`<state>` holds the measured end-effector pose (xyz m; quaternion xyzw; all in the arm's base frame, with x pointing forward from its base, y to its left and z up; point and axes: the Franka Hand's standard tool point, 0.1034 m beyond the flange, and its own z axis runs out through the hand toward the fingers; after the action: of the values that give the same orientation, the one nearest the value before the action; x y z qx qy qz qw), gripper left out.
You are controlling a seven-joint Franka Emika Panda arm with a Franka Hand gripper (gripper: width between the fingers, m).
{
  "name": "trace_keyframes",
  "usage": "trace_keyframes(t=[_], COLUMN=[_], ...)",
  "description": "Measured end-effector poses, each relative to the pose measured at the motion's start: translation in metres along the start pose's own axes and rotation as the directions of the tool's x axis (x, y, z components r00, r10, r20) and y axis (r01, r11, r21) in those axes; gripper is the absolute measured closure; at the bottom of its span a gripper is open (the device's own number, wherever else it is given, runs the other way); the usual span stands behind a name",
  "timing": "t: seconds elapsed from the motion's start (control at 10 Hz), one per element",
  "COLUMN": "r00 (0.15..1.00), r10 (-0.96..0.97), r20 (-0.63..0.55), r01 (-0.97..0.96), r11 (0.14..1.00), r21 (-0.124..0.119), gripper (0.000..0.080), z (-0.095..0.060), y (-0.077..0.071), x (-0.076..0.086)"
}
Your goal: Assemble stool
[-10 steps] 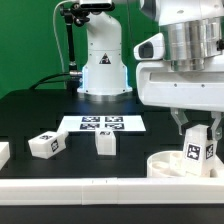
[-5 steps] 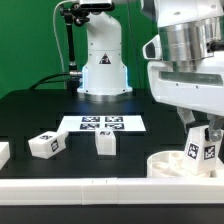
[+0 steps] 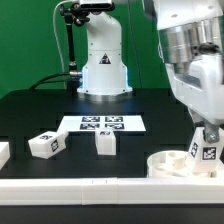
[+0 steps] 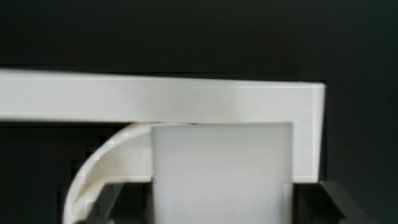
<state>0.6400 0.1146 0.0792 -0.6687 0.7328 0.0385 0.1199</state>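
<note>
Grips one white leg (image 3: 208, 153) of the stool with the gripper (image 3: 207, 138), fingers pressed on both sides of it, at the exterior view's right. Holds this leg upright, tag toward the camera, lower end down inside the round seat (image 3: 172, 163); cannot tell if touching the seat floor. Seat flat on the black table (image 3: 40, 110), just beside the long white rail (image 3: 90, 186) at the front. Toward the exterior view's left, well apart from the seat, a leg (image 3: 104, 143) lying end toward the camera and a tilted leg (image 3: 45, 144) on the table. Behind them, the marker board (image 3: 100, 124), lying flat. In the wrist view, only the held leg (image 4: 222, 170), a curved part of the seat (image 4: 103, 175) beside it, and a corner of the rail (image 4: 160, 100).
</note>
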Motion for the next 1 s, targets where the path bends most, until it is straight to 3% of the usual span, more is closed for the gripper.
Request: trace_keyframes(t=[0.1, 0.3, 1.0], r00=[0.996, 0.967, 0.829], r10=[0.088, 0.25, 0.545], r20=[0.02, 0.057, 0.128], r01=[-0.089, -0.253, -0.555], r11=[0.996, 0.965, 0.83], r21=[0.031, 0.065, 0.056], gripper=[0.0461, 0.0461, 0.0461], z=[-0.0005, 0.0001, 0.0], y=[-0.0001, -0.0013, -0.0042], x=[0.0, -0.0031, -0.0005])
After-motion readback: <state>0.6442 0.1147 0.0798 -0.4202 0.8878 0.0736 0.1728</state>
